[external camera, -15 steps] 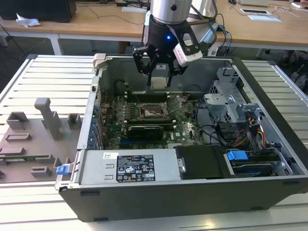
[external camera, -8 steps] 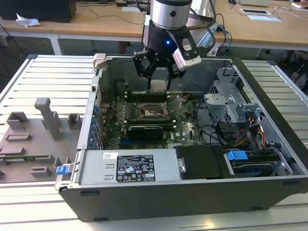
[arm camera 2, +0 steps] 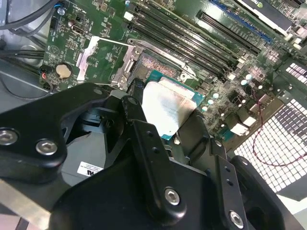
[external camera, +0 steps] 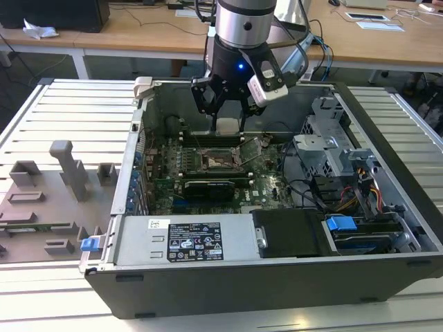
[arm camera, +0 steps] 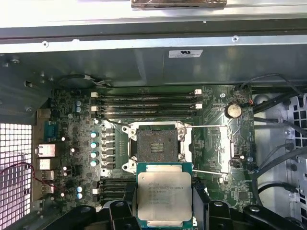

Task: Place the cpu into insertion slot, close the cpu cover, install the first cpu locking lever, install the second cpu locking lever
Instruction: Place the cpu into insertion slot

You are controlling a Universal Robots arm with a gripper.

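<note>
In the exterior view the gripper (external camera: 227, 119) is seen inside the open computer case (external camera: 277, 277), closed wide on the chip (external camera: 227, 126). The chip is held over the board close to the socket (external camera: 220, 161) and isn't seated yet. The cover (external camera: 250, 148) is propped open on the socket's side toward the exterior view's right, so it could be snagged by a finger if the path is drifted that way.

In the second wrist view the chip (arm camera 2: 165, 108) is shown as a dull, brushed-metal square on a green base, clamped by its sides between matte black fingers (arm camera 2: 139, 124). Only thin, smooth edges are gripped — a slip or tilt could probably be caused by any bump. The socket (arm camera 2: 156, 64) is a dark bed inside a silvery rim.

In the first wrist view the chip (arm camera: 164, 197) is seen just beside the socket (arm camera: 157, 146), apart from it and roughly square to it. The contact bed looks fine and grainy — likely to be bent if the chip is lowered crooked or off-centre. The cover (arm camera: 231, 149), a thin stamped frame with a big window, is laid clear of the socket. Long black memory slots (arm camera: 148, 103) are lined up on the socket's far side.
</note>
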